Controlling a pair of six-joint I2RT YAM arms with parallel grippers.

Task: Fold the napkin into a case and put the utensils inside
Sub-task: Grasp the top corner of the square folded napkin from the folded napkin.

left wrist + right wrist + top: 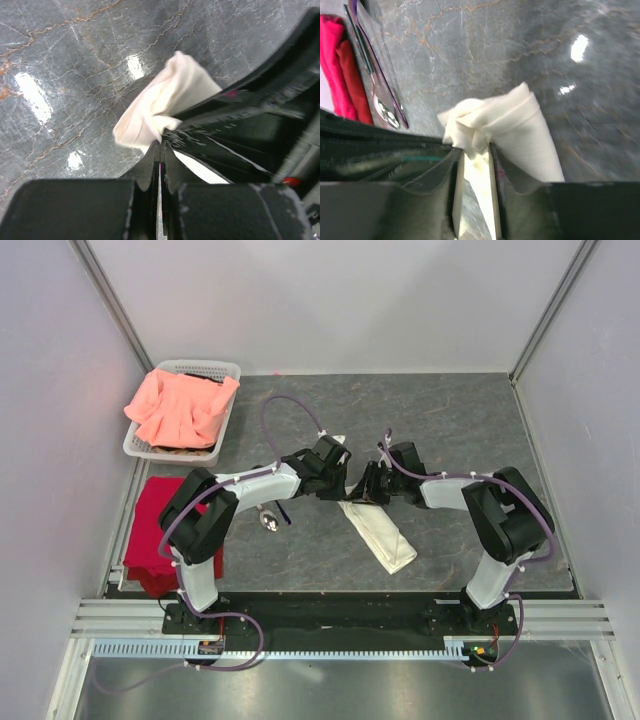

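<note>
**NAPKIN CASE: FOLDED, CUTLERY NOT YET LOADED**

**Item 1. Napkin** point(385, 540). Cream-white cloth at the centre of the grey surface point(460, 420). It lies as a narrow flat strip, running from 11 o'clock down to 5 o'clock. Folding is judged done or all but done, since the strip already reads as the case point(530, 140). Its 11 o'clock end is bunched and lifted between the two arms. This is probably the mouth.

**Item 2. Left fingers** point(147, 172). Pressed together with no gap. The tips meet the bunched end. Whether a layer of cloth is nipped between them cannot be told.

**Item 3. Right fingers** point(440, 175). Parted narrowly. The bunch sits at their tips and cream cloth shows in the gap. Whether they bear on it cannot be told.

**Item 4. Utensils** point(380, 75). Lying on the surface at 9 o'clock of the case, apart from it and beside the left arm. A silver spoon bowl and purple handles are visible. Neither arm touches them.

**Item 5. Other pieces.** Red cloth point(150, 530) at the far 9 o'clock edge. White basket point(225, 370) at 10 o'clock, holding a salmon-pink cloth point(180, 405).

**Outstanding.** The whole second half of the task is judged to remain: hold the mouth open, fetch each utensil and slide it inside.
</note>
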